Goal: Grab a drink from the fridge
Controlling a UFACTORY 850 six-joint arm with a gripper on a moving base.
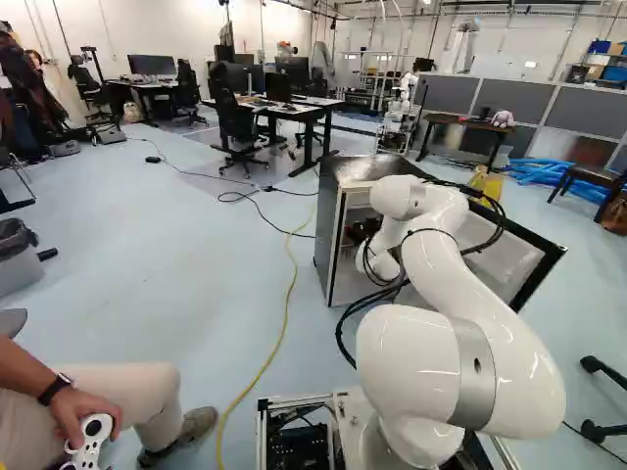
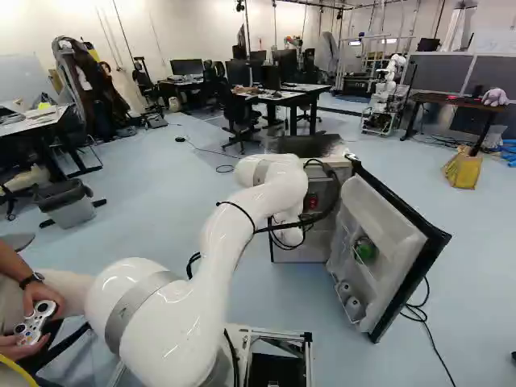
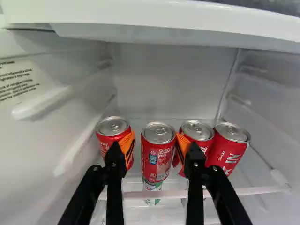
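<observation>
Four red cans [image 3: 159, 152] stand on a shelf [image 3: 262, 189] inside the fridge [image 1: 328, 230], which sits at about twelve o'clock from our base. Our white arm [image 1: 470, 304] reaches toward its opening, and our fingers [image 3: 113, 164] point in at the cans. We have them apart, with a gap between the orange pads [image 3: 127, 144], so we grip nothing. One can stands at twelve o'clock, in line with that gap; another is at eleven, partly covered by one pad, and two more stand close together at one o'clock, the nearer of them partly behind the other pad. We cannot tell whether either pad touches a can. Below the twelve o'clock can we see something white and green [image 3: 152, 187]. The fridge door [image 2: 383, 214] hangs open at one o'clock from our base, with a green item [image 2: 365, 249] in its rack.
</observation>
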